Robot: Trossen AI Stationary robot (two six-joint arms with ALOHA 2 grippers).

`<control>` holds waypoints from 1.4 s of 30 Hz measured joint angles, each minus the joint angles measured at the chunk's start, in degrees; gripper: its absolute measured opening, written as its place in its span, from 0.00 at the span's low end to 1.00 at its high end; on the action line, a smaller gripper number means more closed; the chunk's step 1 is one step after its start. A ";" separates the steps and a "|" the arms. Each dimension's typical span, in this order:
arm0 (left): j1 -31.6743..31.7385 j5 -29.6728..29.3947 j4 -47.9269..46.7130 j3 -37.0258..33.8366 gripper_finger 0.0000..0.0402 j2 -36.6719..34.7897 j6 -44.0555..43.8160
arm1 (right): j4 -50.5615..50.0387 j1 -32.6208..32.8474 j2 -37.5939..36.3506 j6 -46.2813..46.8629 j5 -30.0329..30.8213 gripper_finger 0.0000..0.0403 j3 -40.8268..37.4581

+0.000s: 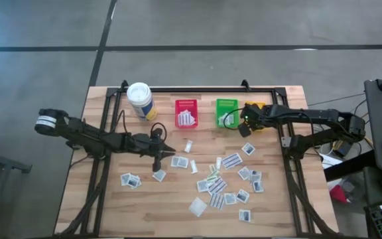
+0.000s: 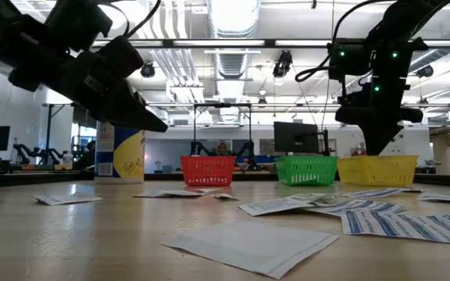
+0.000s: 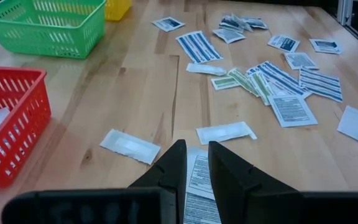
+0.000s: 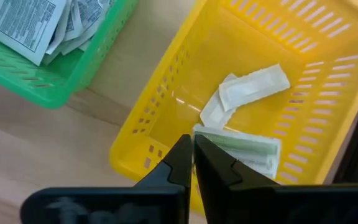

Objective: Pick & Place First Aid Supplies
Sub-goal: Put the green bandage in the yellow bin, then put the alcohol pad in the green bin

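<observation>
Many small white packets (image 1: 224,179), the first aid supplies, lie flat and scattered over the wooden table. My left gripper (image 3: 196,158) hangs open by a narrow gap above a printed packet (image 3: 199,177) that lies on the table left of the middle. My right gripper (image 4: 193,146) points down into the yellow bin (image 4: 166,99) at the back right, shut on a green-striped packet (image 4: 244,149). Two plain white packets (image 4: 253,87) lie on that bin's floor. My right gripper comes from above, slanting down into the yellow bin, and its fingertips (image 4: 182,149) meet the green-striped packet at one end (image 4: 204,132). The fingers hide the exact place of contact. The packet's other end (image 4: 269,158) lies low inside the bin.
A red bin (image 1: 186,113) and a green bin (image 1: 227,111), both with packets in them, stand in a row with the yellow bin (image 1: 260,106) along the far edge. A white canister with a yellow label (image 1: 140,99) stands at the far left. A black frame (image 1: 290,146) borders the table.
</observation>
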 joint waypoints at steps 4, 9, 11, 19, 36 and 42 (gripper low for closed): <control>-0.01 0.00 -0.02 -0.16 0.16 0.00 0.01 | 0.01 0.02 0.00 -0.16 0.01 0.10 0.22; 0.00 0.00 -0.03 -0.25 0.16 0.00 -0.01 | -0.04 -0.33 0.00 -0.44 0.37 0.18 0.52; 0.00 0.00 -0.03 -0.25 0.16 0.00 -0.01 | -0.07 -0.83 0.00 -0.46 0.44 0.21 0.90; 0.00 0.00 -0.03 -0.28 0.16 0.00 -1.36 | -5.79 -1.20 -0.15 -0.24 -5.02 0.26 7.10; -2.40 6.19 -3.90 -0.40 0.16 0.00 -10.72 | 15.78 19.86 -1.92 7.01 -10.22 0.19 7.44; -4.69 6.10 -3.72 -0.36 0.16 0.00 -10.74 | 28.97 27.00 -1.92 3.27 -10.21 0.17 6.32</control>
